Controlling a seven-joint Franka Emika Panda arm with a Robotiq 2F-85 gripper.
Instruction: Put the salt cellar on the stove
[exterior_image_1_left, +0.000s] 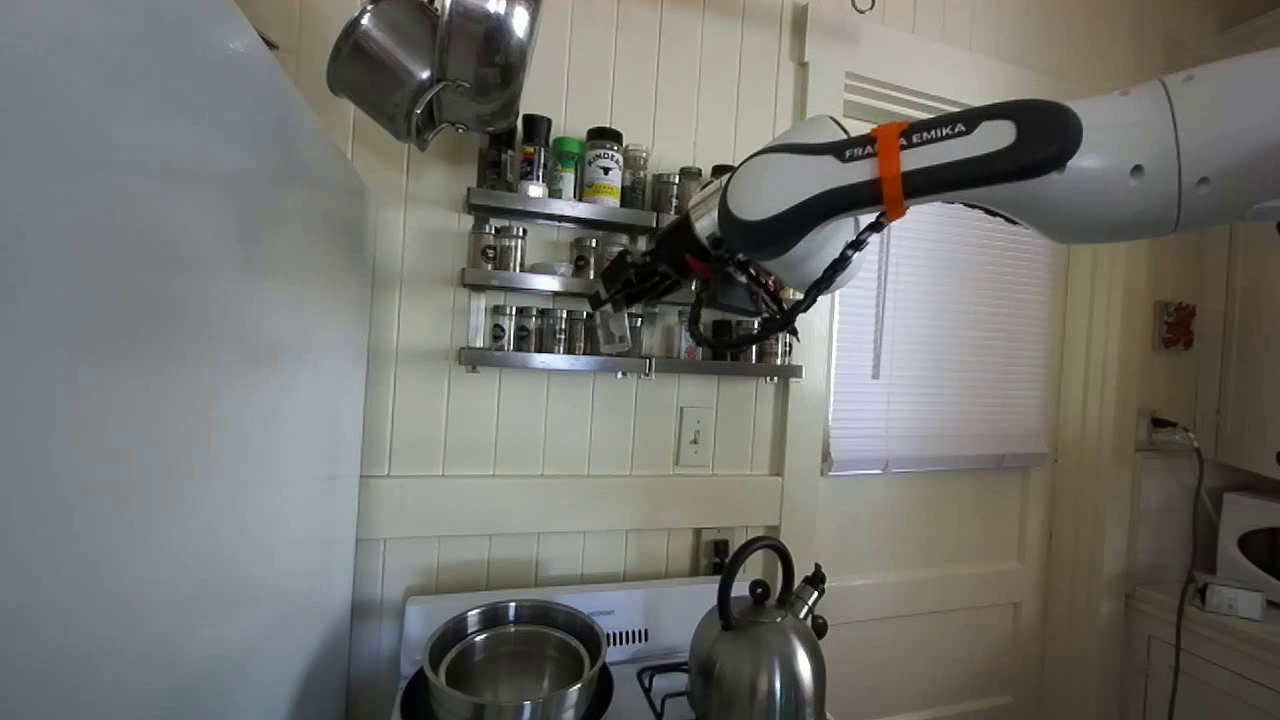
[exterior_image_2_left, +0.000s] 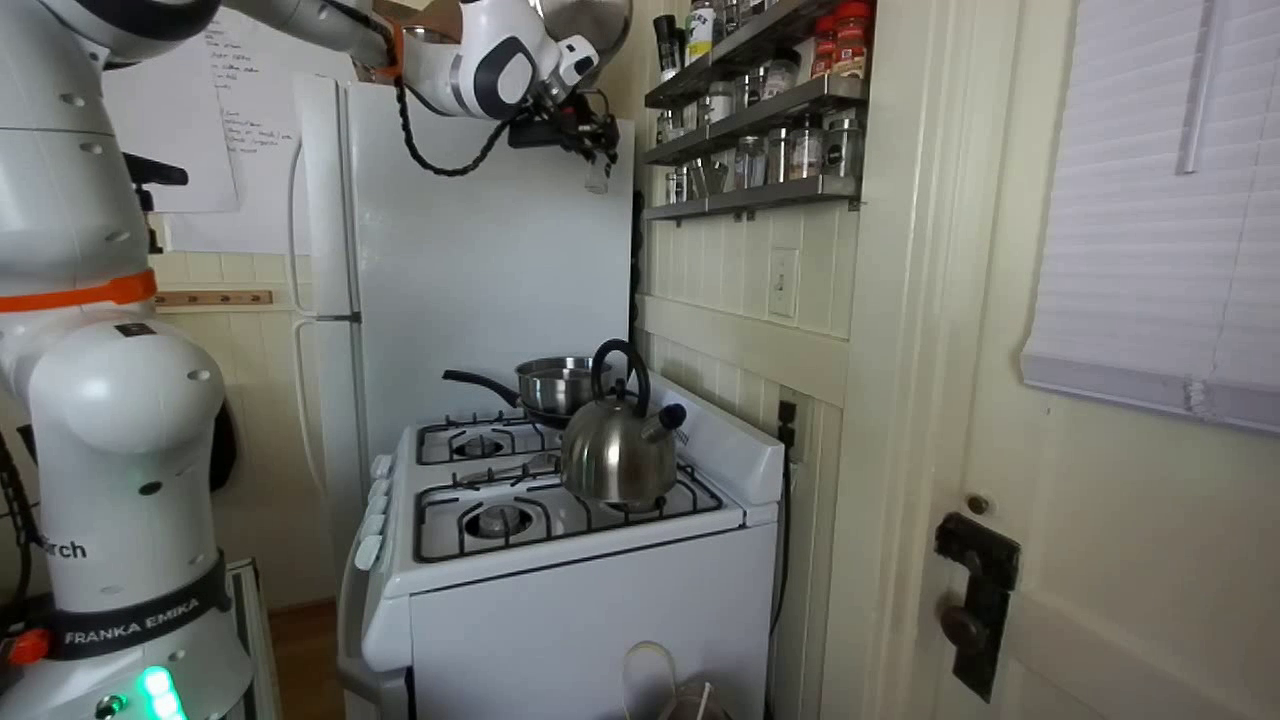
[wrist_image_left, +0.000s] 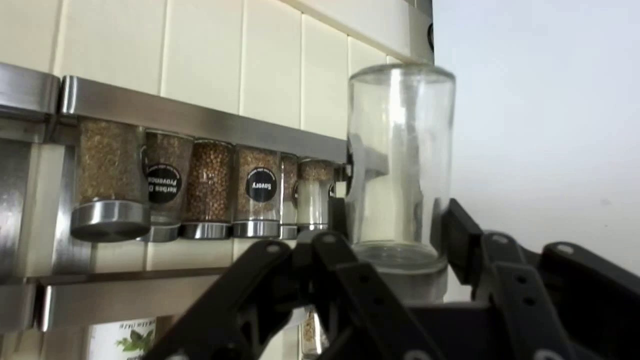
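The salt cellar, a clear glass jar with a grey lid (wrist_image_left: 400, 150), stands between the fingers of my gripper (wrist_image_left: 395, 220) in the wrist view. The fingers are shut on the jar near its lid end. In both exterior views the jar (exterior_image_1_left: 613, 332) (exterior_image_2_left: 597, 180) hangs below the fingertips (exterior_image_1_left: 612, 292) (exterior_image_2_left: 600, 152), lid end up, slightly tilted. It is in the air, off the shelves and high above the stove. The stove, a white enamel cooker (exterior_image_2_left: 590, 600), stands below; its low back panel (exterior_image_1_left: 660, 615) shows against the wall. No contents can be made out in the jar.
A steel kettle (exterior_image_2_left: 618, 460) (exterior_image_1_left: 757, 665) and nested steel pans (exterior_image_2_left: 553, 385) (exterior_image_1_left: 432, 660) sit on the stove. Steel wall shelves (exterior_image_1_left: 545, 360) (exterior_image_2_left: 750, 203) (wrist_image_left: 210, 122) with spice jars are beside the gripper. A white fridge (exterior_image_2_left: 490, 250) and hanging pots (exterior_image_1_left: 385, 75) are nearby.
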